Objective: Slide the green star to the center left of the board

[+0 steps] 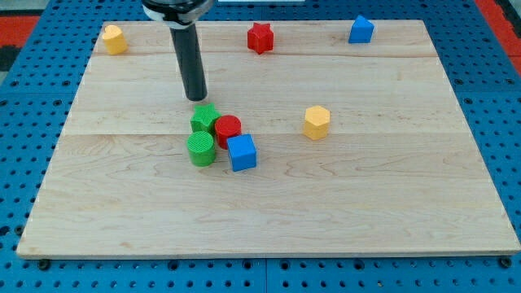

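A pale wooden tabletop point(366, 203) made of joined planks fills most of the view, evenly lit with soft, short shadows. Around it, from 3 through 6 to 9 o'clock, runs a blue perforated surface point(496, 122) with regular rows of holes. At 11 and 1 o'clock, red patches point(24, 20) show in the corners.

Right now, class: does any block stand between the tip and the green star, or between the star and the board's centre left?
Nothing visible does. My tip sits just above the green star; its neighbours lie below and right, not leftward.
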Motion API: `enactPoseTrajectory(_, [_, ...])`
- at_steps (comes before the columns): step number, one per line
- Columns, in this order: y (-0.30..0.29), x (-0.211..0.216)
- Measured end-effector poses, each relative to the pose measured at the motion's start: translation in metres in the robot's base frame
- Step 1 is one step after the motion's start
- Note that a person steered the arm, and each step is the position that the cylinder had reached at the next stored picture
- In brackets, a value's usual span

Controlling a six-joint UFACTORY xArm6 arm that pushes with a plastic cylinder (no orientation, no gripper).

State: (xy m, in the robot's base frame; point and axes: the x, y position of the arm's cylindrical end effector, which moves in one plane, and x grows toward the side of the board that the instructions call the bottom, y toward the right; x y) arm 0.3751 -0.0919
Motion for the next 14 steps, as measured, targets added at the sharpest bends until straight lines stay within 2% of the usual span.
enactPoseTrajectory(3, [0.0,0.063])
enactPoseTrajectory(6, [-0.002,0.063])
enactPoseTrajectory(7, [-0.012,0.032])
enactPoseTrajectory(8, [0.024,0.013])
enactPoseTrajectory(9, [0.06,0.05])
enactPoseTrajectory(10, [0.061,0.075])
enactPoseTrajectory(14, [0.078,0.083])
